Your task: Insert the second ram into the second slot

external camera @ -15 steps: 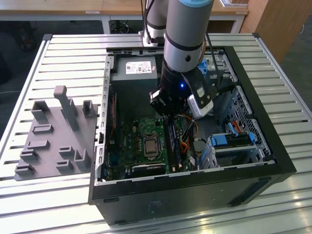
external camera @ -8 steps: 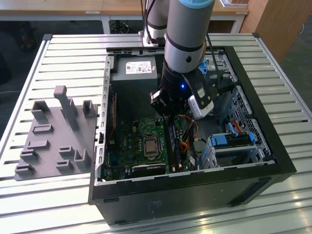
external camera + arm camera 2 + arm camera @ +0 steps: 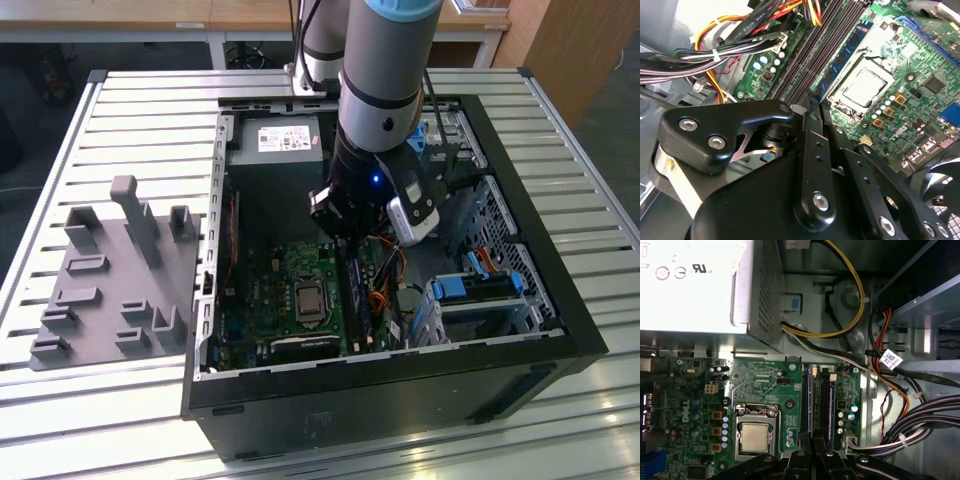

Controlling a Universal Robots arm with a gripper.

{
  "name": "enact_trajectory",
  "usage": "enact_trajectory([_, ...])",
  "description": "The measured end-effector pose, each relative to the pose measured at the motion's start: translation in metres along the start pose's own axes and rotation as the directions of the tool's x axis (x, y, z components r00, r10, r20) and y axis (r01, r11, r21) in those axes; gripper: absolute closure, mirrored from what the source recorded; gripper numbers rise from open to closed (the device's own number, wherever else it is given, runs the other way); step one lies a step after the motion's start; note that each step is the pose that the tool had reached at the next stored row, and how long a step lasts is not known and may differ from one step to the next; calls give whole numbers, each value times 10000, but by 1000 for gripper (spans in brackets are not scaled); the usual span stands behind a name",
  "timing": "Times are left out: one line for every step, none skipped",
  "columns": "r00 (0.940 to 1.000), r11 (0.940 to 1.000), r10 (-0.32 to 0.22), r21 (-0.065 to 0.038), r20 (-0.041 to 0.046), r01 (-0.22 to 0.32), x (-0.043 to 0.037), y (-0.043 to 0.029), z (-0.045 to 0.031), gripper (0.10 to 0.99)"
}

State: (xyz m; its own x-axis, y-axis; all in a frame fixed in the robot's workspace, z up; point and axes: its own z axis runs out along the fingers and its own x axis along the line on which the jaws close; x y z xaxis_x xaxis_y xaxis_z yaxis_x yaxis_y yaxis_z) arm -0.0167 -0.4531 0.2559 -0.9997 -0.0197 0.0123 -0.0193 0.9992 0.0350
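A robot arm [image 3: 385, 80] reaches down into an open black computer case [image 3: 560, 300] that lies on its side on a ribbed metal worktop [image 3: 120, 110]. The arm's black hand [image 3: 345, 235] hangs low over the green motherboard [image 3: 270, 290], just above the far end of the memory slots.

The second ram [image 3: 353, 300], a long thin blue board, stands on edge in the slot closest to the square processor socket [image 3: 308, 298]. In the first wrist view it [image 3: 810, 400] runs straight back from the hand [image 3: 813, 452], with the socket [image 3: 755, 436] beside it. A second blue stick [image 3: 831, 405] stands in a slot further from the socket, parallel to the first. In the second wrist view the ram [image 3: 846, 54] shows as a blue strip lined up with the tip of the hand [image 3: 807, 106]. Whether the hand is spread, pressed together or pinching the ram cannot be told, nor whether the ram is fully down in its slot.

A silver power supply [image 3: 285, 140] fills the far corner of the case towards the exterior view's left. Bundled black, red, orange and yellow cables [image 3: 920, 425] trail beside the slots. Blue-latched drive bays [image 3: 480, 287] sit towards the exterior view's right. Outside the case, on the exterior view's left, a grey moulded holder [image 3: 110, 290] with upright posts rests on the worktop.
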Motion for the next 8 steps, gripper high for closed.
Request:
enact_trajectory([10000, 10000, 8, 9, 0, -8, -2, 0, 2, 949])
enact_trajectory([10000, 10000, 18, 18, 0, -18, -2, 0, 6, 949])
enact_trajectory([10000, 10000, 20, 26, 0, -20, -2, -1, 8, 949])
enact_trajectory([10000, 10000, 21, 28, -6, -21, -2, -1, 12, 949])
enact_trajectory([10000, 10000, 22, 27, -16, -22, -1, -2, 17, 949])
enact_trajectory([10000, 10000, 28, 31, -21, -28, 3, -7, 21, 949])
enact_trajectory([10000, 10000, 46, 28, -20, -46, 4, -13, 31, 949])
enact_trajectory([10000, 10000, 72, 28, -20, -72, 4, -23, 40, 949])
